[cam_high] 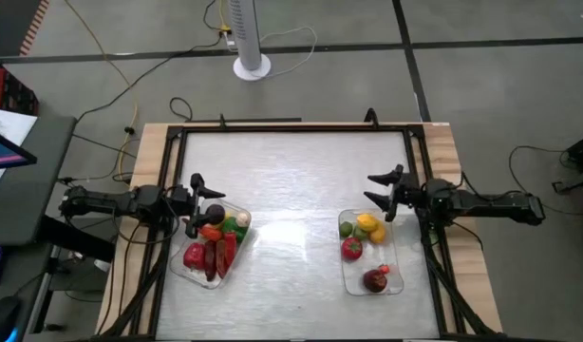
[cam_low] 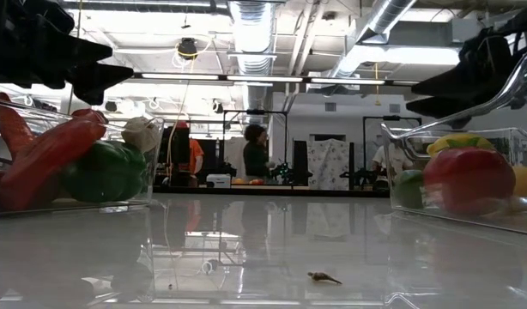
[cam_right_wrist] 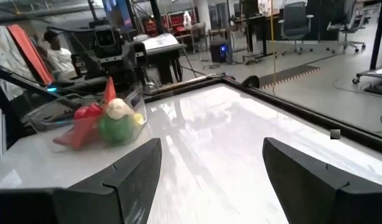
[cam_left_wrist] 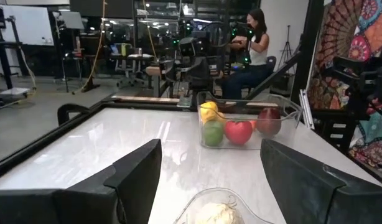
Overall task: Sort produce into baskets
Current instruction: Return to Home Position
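Two clear trays sit on the white table. The left tray (cam_high: 212, 249) holds red, orange, green, dark and white produce (cam_high: 216, 245); it also shows in the low view (cam_low: 70, 163) and the right wrist view (cam_right_wrist: 91, 121). The right tray (cam_high: 371, 255) holds a yellow piece (cam_high: 369, 226), a green one, a red one (cam_high: 352, 249) and a dark red one (cam_high: 374, 279); it also shows in the left wrist view (cam_left_wrist: 241, 121). My left gripper (cam_high: 198, 202) is open and empty above the left tray's far left corner. My right gripper (cam_high: 379, 193) is open and empty just beyond the right tray's far end.
A small brown scrap (cam_low: 324, 277) lies on the table between the trays. The wide middle of the table (cam_high: 291, 190) lies between the two arms. A dark frame (cam_high: 291, 128) runs around the table. People are in the room beyond the table.
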Tool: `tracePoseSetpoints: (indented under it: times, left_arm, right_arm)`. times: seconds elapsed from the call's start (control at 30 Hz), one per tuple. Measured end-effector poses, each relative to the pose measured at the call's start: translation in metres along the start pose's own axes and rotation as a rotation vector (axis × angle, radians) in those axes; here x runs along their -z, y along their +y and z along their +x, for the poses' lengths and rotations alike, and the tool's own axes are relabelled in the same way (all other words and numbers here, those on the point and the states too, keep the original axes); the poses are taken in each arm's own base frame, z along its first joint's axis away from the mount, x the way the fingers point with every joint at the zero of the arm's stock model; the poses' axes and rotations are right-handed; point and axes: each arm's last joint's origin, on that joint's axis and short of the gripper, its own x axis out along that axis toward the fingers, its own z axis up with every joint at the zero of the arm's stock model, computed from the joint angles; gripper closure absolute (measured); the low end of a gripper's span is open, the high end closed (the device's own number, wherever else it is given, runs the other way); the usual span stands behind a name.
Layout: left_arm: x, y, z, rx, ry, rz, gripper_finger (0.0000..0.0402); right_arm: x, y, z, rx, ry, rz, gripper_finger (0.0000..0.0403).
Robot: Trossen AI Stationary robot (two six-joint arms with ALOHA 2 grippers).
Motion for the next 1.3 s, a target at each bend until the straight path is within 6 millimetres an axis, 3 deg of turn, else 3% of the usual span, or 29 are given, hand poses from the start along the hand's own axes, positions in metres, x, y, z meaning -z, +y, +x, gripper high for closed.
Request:
tracePoseSetpoints:
  times: [1.3]
  left_arm:
    - [0.0006, 0.0, 0.0001, 0.001, 0.002, -0.001, 0.0141]
  right_arm:
    - [0.0019, -0.0001, 0.0006, 0.001, 0.025, -0.008, 0.0097]
